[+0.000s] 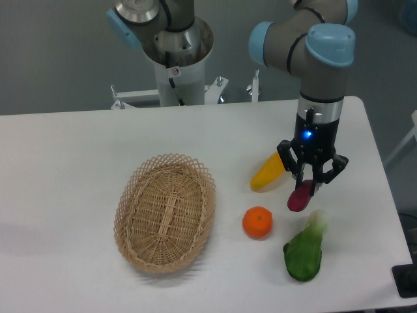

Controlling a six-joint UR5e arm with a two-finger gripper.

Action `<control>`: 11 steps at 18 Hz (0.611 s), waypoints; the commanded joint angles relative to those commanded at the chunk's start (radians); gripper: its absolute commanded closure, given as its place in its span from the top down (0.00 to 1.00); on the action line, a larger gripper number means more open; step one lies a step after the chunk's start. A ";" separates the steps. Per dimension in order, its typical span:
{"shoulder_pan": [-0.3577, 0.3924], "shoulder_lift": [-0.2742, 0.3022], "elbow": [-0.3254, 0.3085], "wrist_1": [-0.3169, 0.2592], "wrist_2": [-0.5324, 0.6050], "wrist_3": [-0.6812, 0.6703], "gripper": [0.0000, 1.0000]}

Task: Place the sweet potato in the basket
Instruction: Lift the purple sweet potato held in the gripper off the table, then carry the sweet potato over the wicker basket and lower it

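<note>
End effector holds the sweet potato at the right side of the desk.

The end effector point(311, 184) points down, and its two fingers are closed on the upper end of the purple sweet potato point(300, 197), which hangs tilted; I cannot tell if its lower end touches the white desk point(78, 150). A yellow-orange vegetable point(267, 175) lies just beside it on the left, an orange point(257, 222) and a green leafy vegetable point(303, 253) lie near below. The wicker basket point(165, 212) stands well apart to the left.
</note>
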 joint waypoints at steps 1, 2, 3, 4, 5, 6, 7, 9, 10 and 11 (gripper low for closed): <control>-0.005 0.000 -0.006 0.002 0.003 -0.012 0.25; -0.014 0.003 -0.017 0.003 0.005 -0.018 0.25; -0.020 0.017 -0.023 0.002 0.006 -0.022 0.25; -0.028 0.024 -0.025 -0.001 0.008 -0.026 0.25; -0.035 0.026 -0.026 -0.005 0.008 -0.044 0.26; -0.046 0.028 -0.034 -0.003 0.009 -0.070 0.26; -0.058 0.037 -0.040 -0.003 0.012 -0.100 0.26; -0.080 0.046 -0.055 -0.005 0.029 -0.135 0.26; -0.100 0.048 -0.070 -0.003 0.047 -0.146 0.26; -0.123 0.054 -0.086 -0.002 0.070 -0.160 0.26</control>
